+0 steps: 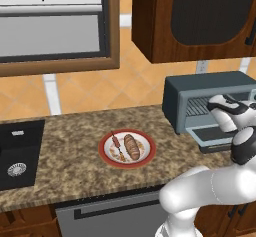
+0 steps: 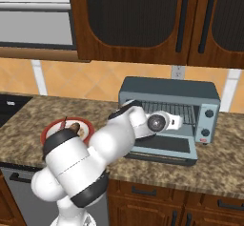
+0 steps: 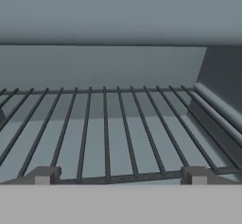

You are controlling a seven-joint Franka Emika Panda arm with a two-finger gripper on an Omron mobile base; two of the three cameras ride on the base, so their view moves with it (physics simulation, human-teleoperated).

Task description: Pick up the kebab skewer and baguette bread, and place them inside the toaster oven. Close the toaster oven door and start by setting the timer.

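Light is even and flat, rendered, with no clear source. The counter (image 1: 75,151) carries almost no cast shadows; the plate (image 1: 106,153) shows only a faint rim shade. The arm has soft highlights, no glare. Ahead of the gripper (image 3: 120,175), the oven (image 3: 118,24) interior is dimmer, and the rack (image 3: 104,128) looks soft, coarse and pixelated.

We see a glossy white rounded robot arm (image 2: 76,165) of bulbous segments, dark grey-black bands at its joints, a round dark disc with pale centre on its wrist beside the boxy blue-grey toaster oven (image 2: 169,98), two small dark grey fingertips (image 3: 43,175)
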